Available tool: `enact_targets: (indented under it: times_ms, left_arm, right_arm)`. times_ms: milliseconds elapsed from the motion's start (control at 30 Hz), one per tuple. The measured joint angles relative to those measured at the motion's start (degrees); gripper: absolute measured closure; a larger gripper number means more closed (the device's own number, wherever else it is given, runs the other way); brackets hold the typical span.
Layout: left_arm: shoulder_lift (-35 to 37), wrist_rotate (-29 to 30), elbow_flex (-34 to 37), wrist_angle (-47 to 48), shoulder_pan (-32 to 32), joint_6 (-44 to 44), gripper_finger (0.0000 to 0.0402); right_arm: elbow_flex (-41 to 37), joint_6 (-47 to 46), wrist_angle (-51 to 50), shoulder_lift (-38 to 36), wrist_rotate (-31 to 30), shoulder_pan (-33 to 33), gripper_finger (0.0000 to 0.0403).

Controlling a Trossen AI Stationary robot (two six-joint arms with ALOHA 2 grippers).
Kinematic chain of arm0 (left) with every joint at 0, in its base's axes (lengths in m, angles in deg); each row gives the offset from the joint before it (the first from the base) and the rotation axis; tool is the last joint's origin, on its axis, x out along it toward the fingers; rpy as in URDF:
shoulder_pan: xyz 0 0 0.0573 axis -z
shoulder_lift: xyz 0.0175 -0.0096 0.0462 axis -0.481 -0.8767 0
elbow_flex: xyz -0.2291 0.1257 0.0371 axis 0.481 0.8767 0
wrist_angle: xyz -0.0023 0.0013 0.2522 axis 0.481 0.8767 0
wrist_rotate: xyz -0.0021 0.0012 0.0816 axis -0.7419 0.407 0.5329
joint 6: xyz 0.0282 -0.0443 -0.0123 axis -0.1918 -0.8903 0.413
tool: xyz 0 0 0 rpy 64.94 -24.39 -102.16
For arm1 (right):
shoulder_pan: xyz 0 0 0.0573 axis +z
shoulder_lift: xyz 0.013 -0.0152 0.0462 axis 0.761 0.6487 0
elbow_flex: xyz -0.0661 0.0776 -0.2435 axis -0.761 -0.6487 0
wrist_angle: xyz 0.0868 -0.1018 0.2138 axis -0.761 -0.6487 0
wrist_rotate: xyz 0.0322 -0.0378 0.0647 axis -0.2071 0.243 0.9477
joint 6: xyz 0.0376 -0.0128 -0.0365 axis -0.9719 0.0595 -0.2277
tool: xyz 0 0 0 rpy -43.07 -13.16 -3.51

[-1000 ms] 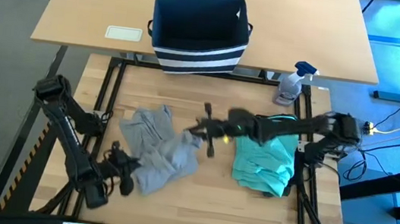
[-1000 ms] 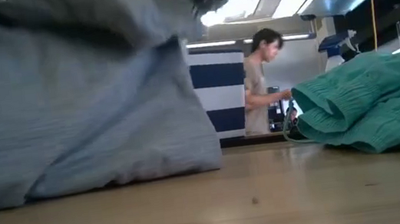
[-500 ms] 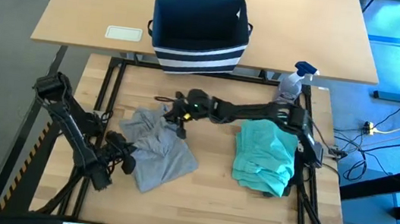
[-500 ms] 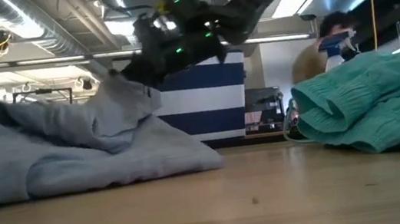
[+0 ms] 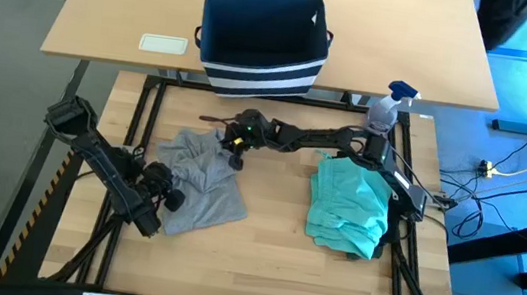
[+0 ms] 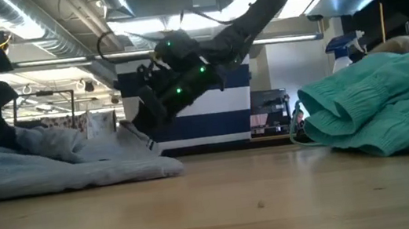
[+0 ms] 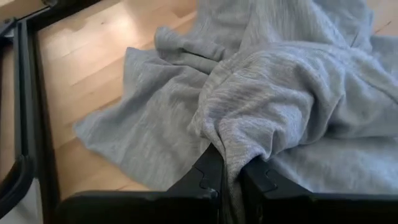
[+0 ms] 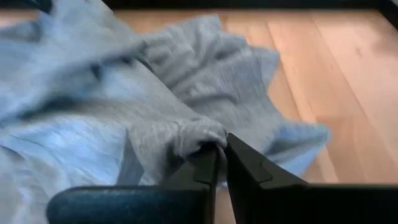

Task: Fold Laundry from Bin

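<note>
The grey T-shirt (image 5: pixel 202 175) lies rumpled on the counter (image 5: pixel 270 254) toward its left side, not yet folded. Both end effectors are clenched on it: the left end effector (image 5: pixel 169 194) pinches a fold by the left edge, the right end effector (image 5: pixel 235 142) nips its far edge. A teal piece (image 5: pixel 347 208) sits bunched at the right edge. The bin (image 5: pixel 261 42) stands on the other table beyond the counter's far edge. I judge 2 garments are out and folding has barely begun.

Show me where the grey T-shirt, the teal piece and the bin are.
grey T-shirt (image 5: pixel 201 182): high view, middle of the crumpled cloth.
teal piece (image 5: pixel 347 208): high view, centre of the cloth.
bin (image 5: pixel 261 73): high view, striped front wall.
</note>
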Motion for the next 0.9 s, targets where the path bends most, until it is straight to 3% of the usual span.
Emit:
enact_targets:
  times_ms: [133, 233, 567, 767, 900]
  left_arm:
    - [0.0, -0.3, 0.0, -0.6, -1.2, 0.4, 0.0385]
    - [0.1, -0.4, -0.5, -1.9, -1.0, 5.3, 0.0376]
    - [0.1, -1.0, -5.1, 0.8, -2.8, 9.2, 0.0298]
    - [0.1, -1.7, -9.5, 9.2, -5.1, 9.4, 0.0276]
    - [0.1, -3.8, -13.0, 12.1, -6.1, 15.9, 0.0261]
  right_arm:
    - [-0.1, -0.7, -1.2, 0.2, -1.1, -0.2, 0.0359]
    - [-0.1, 0.1, -0.9, -0.1, -0.1, -0.1, 0.0332]
    - [5.1, 0.5, -6.1, -0.3, -2.2, 0.0, 0.0222]
    - [9.9, 1.8, -13.3, -0.4, -2.2, 0.0, 0.0202]
    - [12.5, 3.4, -17.3, -0.4, -2.2, 0.0, 0.02]
